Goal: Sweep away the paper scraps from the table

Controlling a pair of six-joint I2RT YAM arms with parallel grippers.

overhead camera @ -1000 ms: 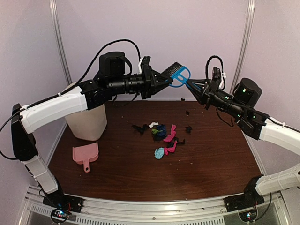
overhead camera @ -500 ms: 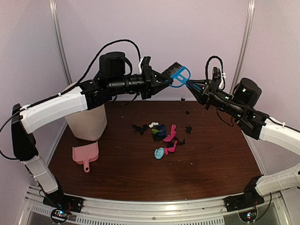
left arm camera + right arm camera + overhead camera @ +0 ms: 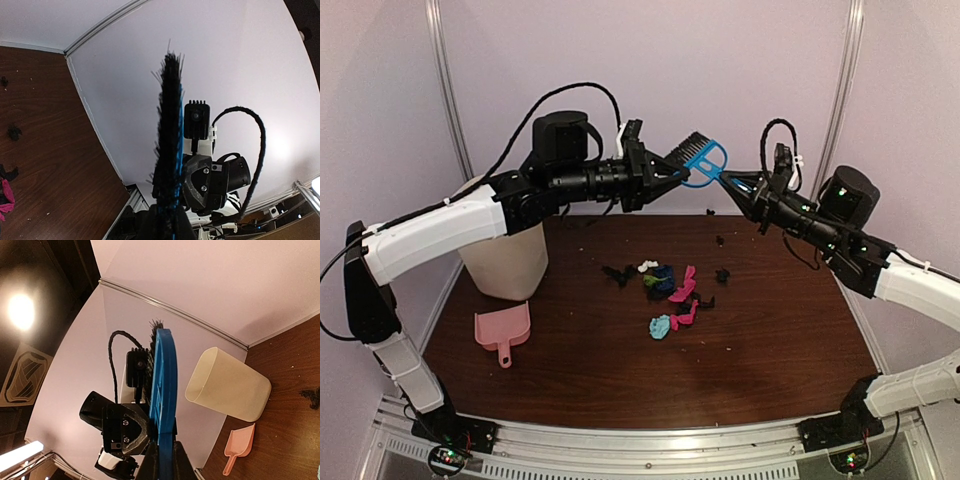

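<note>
L gripper & R gripper both clamp brush above far table; if L frees while R's handle-tip grip is weak, brush may pivot, drop, scatter scraps.

1. The table is dark reddish-brown wood grain, with a silver rail along its near edge.
2. The paper scraps lie clustered near its middle in pink, blue, green, white and black.
3. A few black scraps lie apart toward the back.
4. A pink dustpan lies flat at the left, just in front of a standing cream bin.
</note>
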